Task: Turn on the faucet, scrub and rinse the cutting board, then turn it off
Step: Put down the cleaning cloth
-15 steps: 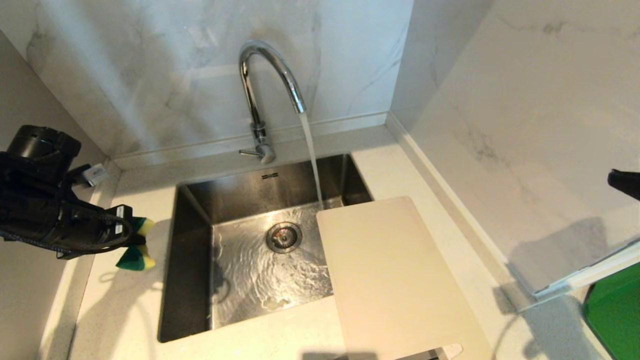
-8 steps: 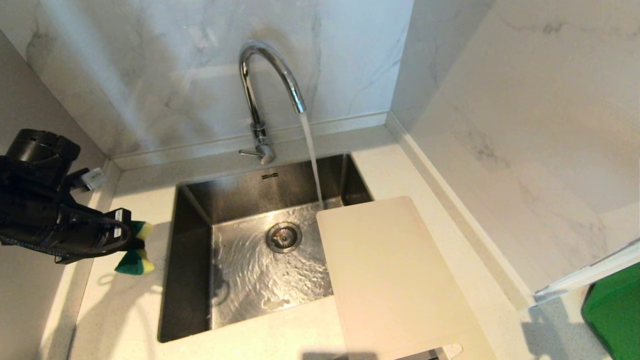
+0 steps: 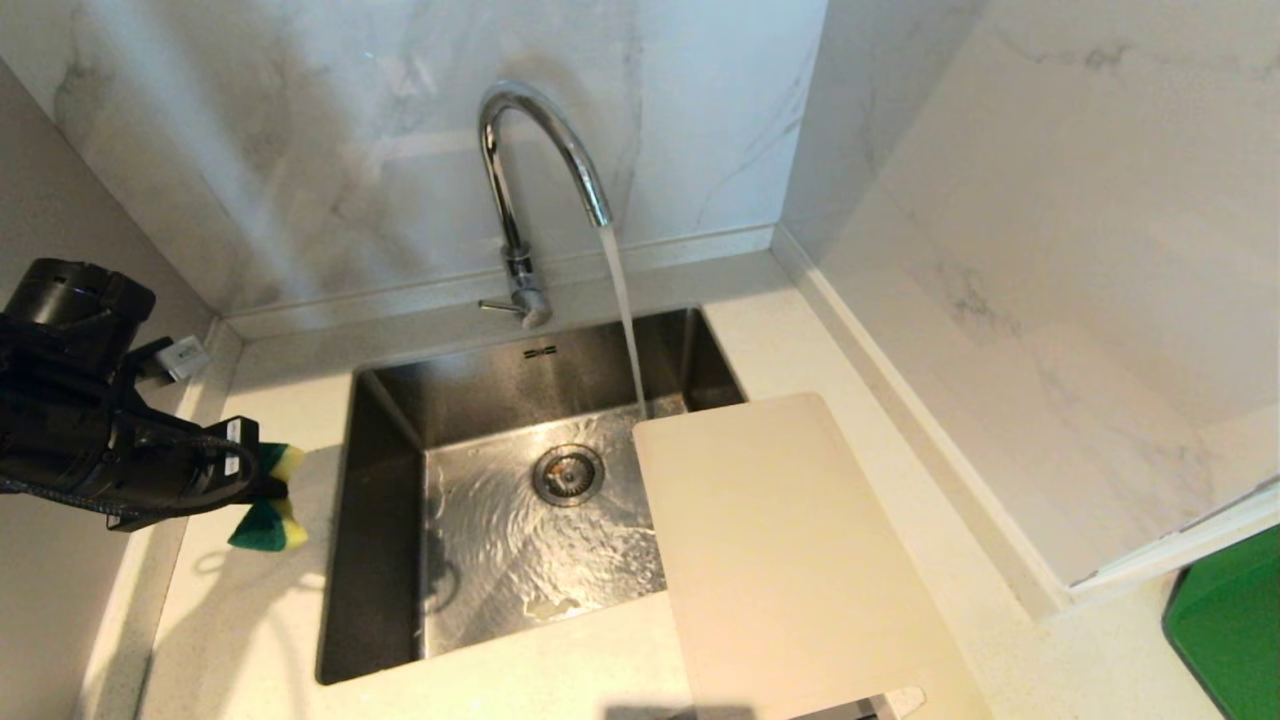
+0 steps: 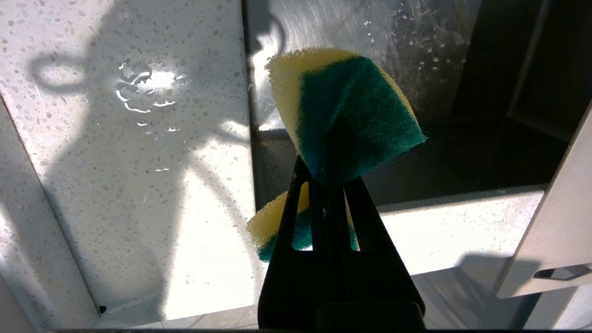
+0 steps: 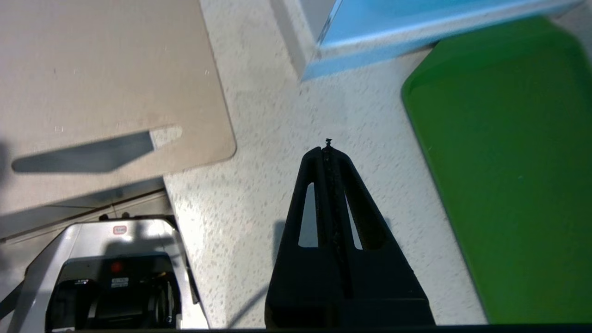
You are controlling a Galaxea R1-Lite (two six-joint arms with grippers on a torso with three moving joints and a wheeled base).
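Water streams from the chrome faucet into the steel sink. Its thin lever points left at the base. The off-white cutting board lies across the sink's right rim and the counter; its handle cut-out shows in the right wrist view. My left gripper hovers over the counter left of the sink, shut on a yellow-and-green sponge folded between its jaws. My right gripper is shut and empty above the counter between the board and a green tray. It is out of the head view.
Marble walls close the corner behind and to the right of the sink. The green tray lies at the far right on the counter. A small puddle sits on the counter left of the sink. The robot's base shows below the counter edge.
The right arm's black tip has left the head view's right edge, and its shadow on the right wall is gone. The left gripper with the sponge has barely shifted. Water keeps running.
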